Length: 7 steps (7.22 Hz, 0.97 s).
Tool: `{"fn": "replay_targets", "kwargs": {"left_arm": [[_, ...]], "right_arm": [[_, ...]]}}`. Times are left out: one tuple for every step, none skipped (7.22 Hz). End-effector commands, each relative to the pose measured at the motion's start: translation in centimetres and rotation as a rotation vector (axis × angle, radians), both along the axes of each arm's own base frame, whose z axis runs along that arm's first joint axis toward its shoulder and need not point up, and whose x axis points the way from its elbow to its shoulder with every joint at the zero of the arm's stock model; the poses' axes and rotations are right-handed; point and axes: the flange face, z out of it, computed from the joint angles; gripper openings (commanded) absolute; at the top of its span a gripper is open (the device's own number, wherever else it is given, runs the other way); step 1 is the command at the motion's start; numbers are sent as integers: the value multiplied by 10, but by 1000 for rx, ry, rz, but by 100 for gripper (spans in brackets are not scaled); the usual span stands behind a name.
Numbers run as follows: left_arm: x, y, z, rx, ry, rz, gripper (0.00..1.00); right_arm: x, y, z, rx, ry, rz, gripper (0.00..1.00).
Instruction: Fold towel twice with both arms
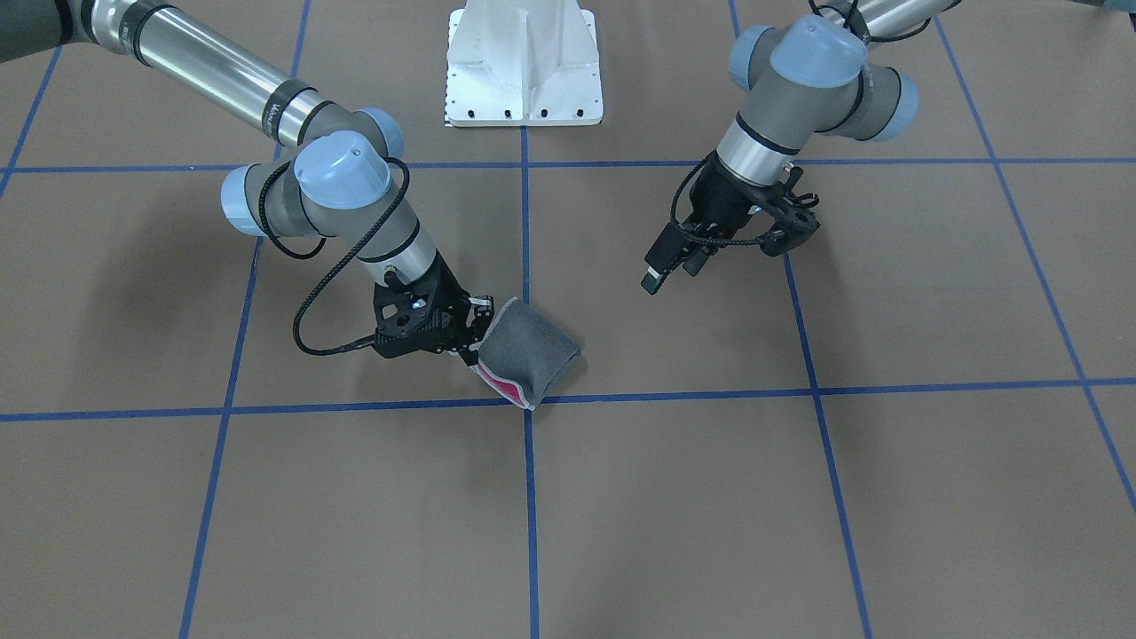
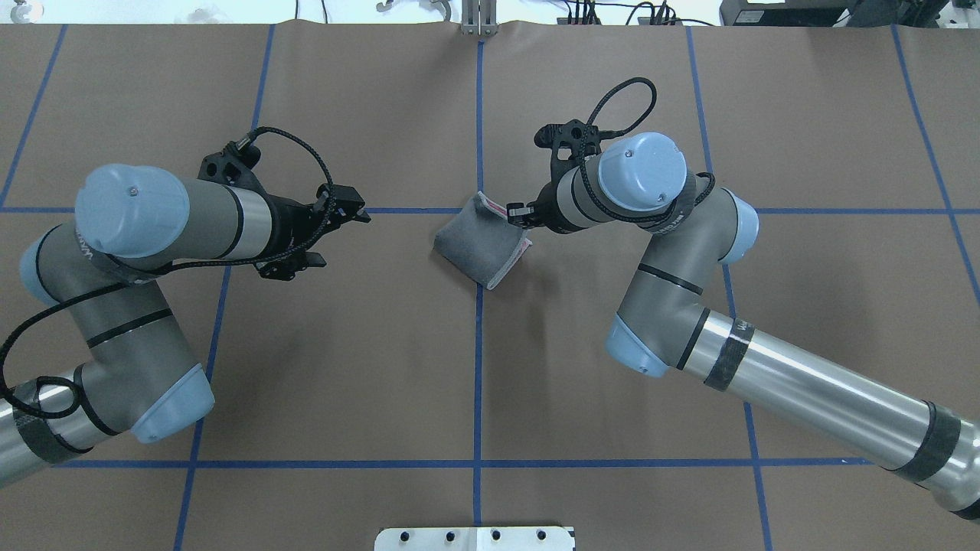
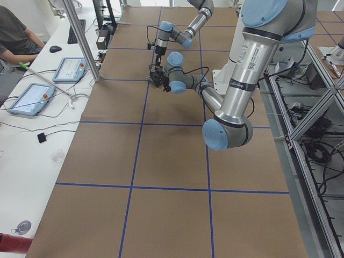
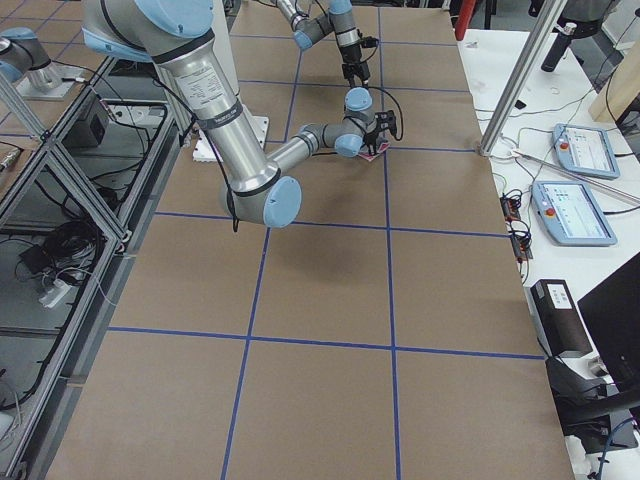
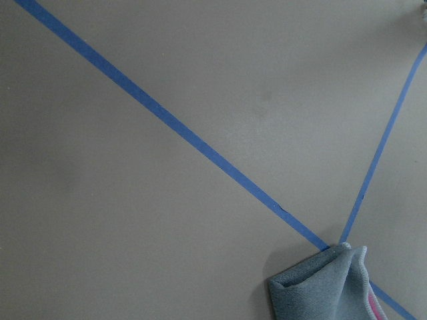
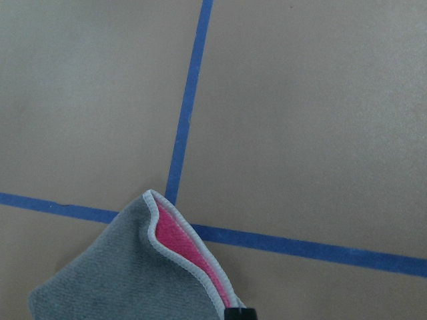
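The biggest thing is the brown bench [image 2: 344, 367], and blue tape lines [image 2: 478, 367] cut its top into big squares. Two long silver and grey arms with light blue caps reach over it. The right arm [image 2: 804, 383] comes in from one side and bends down toward the middle of the bench. The left arm [image 2: 130, 306] comes in from the other side and stops well apart from the middle. A white stand [image 1: 524, 62] is bolted to the bench at the robot's edge, between the two arms. The towel [image 1: 532, 351] is small and sits right where two blue lines cross, in the middle of the bench. It is folded over, so the dark grey side is on the outside. A bit of the pink side peeks out along the open edge, next to the light grey border. The right end effector [image 1: 475, 342] is closed tight on that open edge of the towel and pinches it. The other end of the towel is puffy and points away from the fingers. The left end effector [image 1: 670, 275] hangs above the bare bench, off to the side of the towel. Its two black fingers stand wide apart, and there is nothing between them.
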Motion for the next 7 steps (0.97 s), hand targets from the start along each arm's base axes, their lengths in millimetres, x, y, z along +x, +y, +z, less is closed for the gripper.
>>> {"fn": "replay_targets", "kwargs": {"left_arm": [[3,-1,-1,-2,-1,1,100],[7,-4,-3,-1,0,1,100],[8,-5,-3,-2,-1,1,100],[19,-14,-21,6,16,-2,100],[39,-28,-43,2,34,-8,100],[46,-33,-57,4,47,-10,100],[49,-36,-64,16,58,-15,100]], "right_arm": [[-2,1,2,-3,1,-1,0],[-2,1,1,-1,0,-2,0],[-2,1,3,-1,2,0,13],[-2,0,2,-2,1,0,98],[0,-1,4,9,8,-5,100],[4,-5,4,9,8,-1,100],[15,-13,9,-1,5,-3,100]]}}
